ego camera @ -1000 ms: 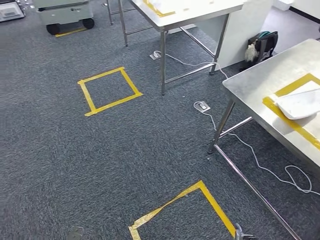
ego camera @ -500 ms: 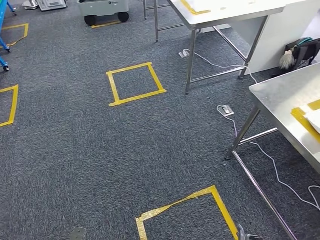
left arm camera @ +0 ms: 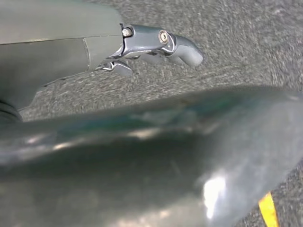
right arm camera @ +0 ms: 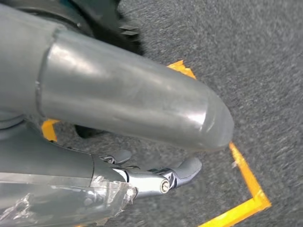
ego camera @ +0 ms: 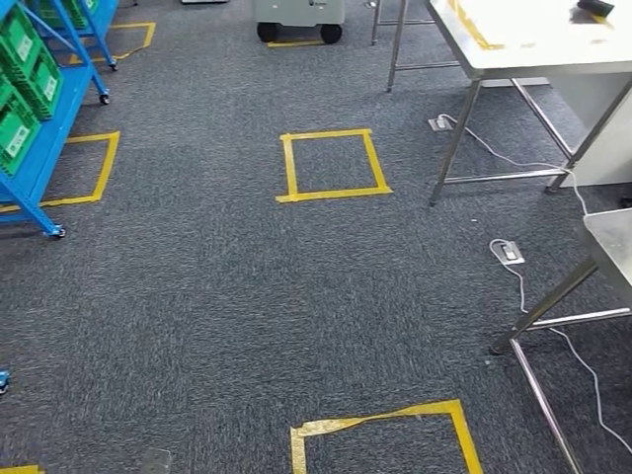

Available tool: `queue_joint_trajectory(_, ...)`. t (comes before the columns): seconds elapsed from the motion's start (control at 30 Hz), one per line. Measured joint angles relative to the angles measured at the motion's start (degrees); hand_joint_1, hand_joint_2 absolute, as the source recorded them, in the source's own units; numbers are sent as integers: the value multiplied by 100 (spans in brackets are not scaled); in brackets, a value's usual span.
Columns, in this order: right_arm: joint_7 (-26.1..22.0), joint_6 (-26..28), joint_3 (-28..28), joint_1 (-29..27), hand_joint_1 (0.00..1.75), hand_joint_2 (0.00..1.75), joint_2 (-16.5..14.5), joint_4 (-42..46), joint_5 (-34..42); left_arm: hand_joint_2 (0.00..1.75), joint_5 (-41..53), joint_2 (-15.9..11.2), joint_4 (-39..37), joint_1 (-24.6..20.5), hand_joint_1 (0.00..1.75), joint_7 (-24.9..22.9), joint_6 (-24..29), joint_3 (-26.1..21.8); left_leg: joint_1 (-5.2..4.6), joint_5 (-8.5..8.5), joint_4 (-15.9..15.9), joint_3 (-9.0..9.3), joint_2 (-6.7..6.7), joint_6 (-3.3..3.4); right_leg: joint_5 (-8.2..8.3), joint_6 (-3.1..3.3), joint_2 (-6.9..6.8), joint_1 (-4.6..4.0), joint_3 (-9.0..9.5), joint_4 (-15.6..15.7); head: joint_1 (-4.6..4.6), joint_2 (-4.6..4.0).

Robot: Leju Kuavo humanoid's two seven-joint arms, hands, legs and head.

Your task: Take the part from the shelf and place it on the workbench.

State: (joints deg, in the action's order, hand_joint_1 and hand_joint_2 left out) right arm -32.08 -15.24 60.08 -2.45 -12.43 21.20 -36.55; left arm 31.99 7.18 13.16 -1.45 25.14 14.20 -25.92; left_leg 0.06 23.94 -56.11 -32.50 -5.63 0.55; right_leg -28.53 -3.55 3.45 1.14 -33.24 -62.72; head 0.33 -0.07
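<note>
Head view: blue shelf [ego camera: 40, 148] at 10 o'clock, cut off by the frame edge, green bins [ego camera: 19, 128] on it; contents too small to make out, so can't tell where the part is. Workbench [ego camera: 521, 44] at 1 o'clock, partly cropped.

Left hand [left arm camera: 157, 45] fingers extended over carpet, holding nothing, much hidden by a blurred dark surface. Right hand [right arm camera: 157, 177] fingers apart, empty, above yellow floor tape [right arm camera: 246, 179].

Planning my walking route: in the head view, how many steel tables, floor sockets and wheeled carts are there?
steel tables: 2
floor sockets: 2
wheeled cart: 1
Total: 5
</note>
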Motion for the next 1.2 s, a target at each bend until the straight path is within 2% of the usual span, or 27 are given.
queue_joint_trajectory(0.07,-45,-28,49,38,0,0,27,-92,-40,0,38,7,0,-12,0,6,-36,-4,2,-9,-20,-49,-135,-76,89,36,214,27,182,419,-8,0)
queue_joint_trajectory(0.1,-64,-46,61,53,0,0,38,-125,-57,0,52,10,0,-7,0,7,-46,-7,11,-21,-20,-77,-204,-123,73,77,198,14,200,445,-13,0)
queue_joint_trajectory(0.13,-78,-58,70,61,0,0,49,-149,-74,0,62,12,-1,9,0,7,-52,-11,31,-43,-9,-97,-264,-166,90,126,118,4,207,444,-14,0)
queue_joint_trajectory(0.17,-89,-68,77,68,0,0,58,-169,-89,0,70,14,-1,31,0,6,-53,-20,39,-25,-36,-126,-221,-199,111,174,46,-2,220,455,-16,0)
queue_joint_trajectory(0.23,-107,-76,94,64,0,0,71,-201,-112,0,80,19,-2,54,0,2,-52,-41,32,206,-367,-297,72,-239,156,251,-122,-3,223,491,-55,0)
queue_joint_trajectory(0.27,-113,-77,102,54,0,0,77,-214,-119,0,84,26,-1,51,0,0,-51,-49,26,418,-707,-460,273,-248,164,271,-213,-16,220,498,-77,0)
queue_joint_trajectory(0.3,-117,-77,109,43,0,0,81,-228,-125,0,85,33,-1,44,0,-1,-51,-52,29,627,-1105,-648,392,-260,165,283,-313,-28,212,499,-91,0)
queue_joint_trajectory(0.33,-118,-76,116,36,0,0,86,-241,-132,0,86,40,-1,41,0,-1,-51,-56,34,771,-1446,-805,452,-271,163,286,-414,-39,202,499,-92,0)
queue_joint_trajectory(0.37,-118,-71,127,36,0,0,90,-252,-147,0,87,47,-1,47,0,-1,-51,-62,39,814,-1633,-879,483,-279,160,288,-511,-45,196,498,-92,0)
queue_joint_trajectory(0.4,-115,-60,139,42,0,0,93,-261,-170,0,89,50,-2,58,0,-1,-49,-71,43,750,-1605,-842,502,-283,157,287,-598,-47,193,498,-91,0)
queue_joint_trajectory(0.43,-112,-47,149,49,0,0,94,-266,-198,0,93,51,-2,69,0,-1,-47,-83,45,598,-1356,-687,536,-284,153,280,-675,-46,196,498,-93,0)
queue_joint_trajectory(0.47,-108,-34,158,54,0,0,95,-270,-227,0,98,51,-2,73,0,-1,-44,-94,44,422,-978,-457,638,-280,145,265,-746,-46,207,497,-93,0)
queue_joint_trajectory(0.5,-105,-22,162,52,0,0,97,-273,-250,0,101,58,-1,67,0,0,-36,-103,36,287,-576,-227,804,-275,127,237,-812,-64,212,484,-98,0)
queue_joint_trajectory(0.57,-103,-15,175,48,0,0,102,-283,-282,0,99,84,0,48,0,-1,-7,-116,15,171,-116,38,1009,-212,94,165,-932,-96,226,472,-85,0)
queue_joint_trajectory(0.6,-103,-16,182,51,0,0,105,-286,-299,0,98,98,0,45,0,-1,12,-123,1,176,-59,59,1008,-172,79,128,-992,-107,247,475,-77,0)
queue_joint_trajectory(0.67,-110,-19,190,71,0,0,110,-290,-345,0,100,118,0,62,0,-1,43,-143,4,167,-52,60,856,-84,46,58,-1046,-86,310,484,-57,0)
queue_joint_trajectory(0.73,-129,-8,194,79,0,0,118,-291,-417,0,109,144,0,69,0,-1,59,-168,28,141,-31,72,726,-13,-150,4,-789,-63,213,218,-33,0)
queue_joint_trajectory(0.8,-148,13,200,64,0,0,124,-296,-497,0,128,179,0,54,0,-1,66,-198,35,129,-30,62,585,32,-519,-18,-459,-55,-123,-504,-6,0)
queue_joint_trajectory(0.83,-155,22,202,53,0,0,126,-299,-530,0,136,195,0,45,0,-1,67,-214,31,127,-32,57,502,42,-663,-20,-392,-56,-314,-885,-2,0)
queue_joint_trajectory(0.87,-164,31,204,45,0,0,130,-302,-564,0,144,206,0,44,0,-1,68,-228,27,127,-34,56,414,47,-706,-16,-364,-58,-443,-1118,0,0)
queue_joint_trajectory(0.9,-176,40,206,42,0,0,136,-305,-602,0,152,213,0,47,0,-1,72,-242,24,126,-36,60,325,47,-635,-8,-351,-59,-477,-1138,2,0)
queue_joint_trajectory(0.93,-187,51,207,42,0,0,142,-306,-638,0,166,219,0,51,0,-1,75,-256,24,125,-37,68,237,45,-461,4,-330,-57,-401,-929,0,0)
queue_joint_trajectory(0.97,-199,61,209,44,0,0,149,-306,-671,0,180,225,0,52,0,-1,79,-270,28,125,-40,76,150,38,-230,16,-269,-50,-239,-551,1,0)
queue_joint_trajectory(1.03,-216,74,220,52,0,0,158,-311,-715,0,202,237,0,39,0,0,84,-291,23,127,-58,68,-4,-6,49,38,-15,-20,76,169,-2,0)
queue_joint_trajectory(1.1,-227,84,237,64,0,0,163,-319,-762,0,216,246,0,36,0,3,92,-315,31,105,-57,27,-126,-82,71,75,122,-14,207,424,-6,0)
queue_joint_trajectory(1.17,-236,98,249,79,0,0,163,-324,-812,0,239,251,0,56,0,9,102,-356,55,81,-43,-8,-179,-156,97,144,14,-25,231,446,-6,0)
queue_joint_trajectory(1.2,-241,104,254,85,0,0,164,-324,-832,0,249,252,0,64,0,13,105,-375,51,123,-96,-43,-80,-184,115,183,-49,-25,234,463,-22,0)
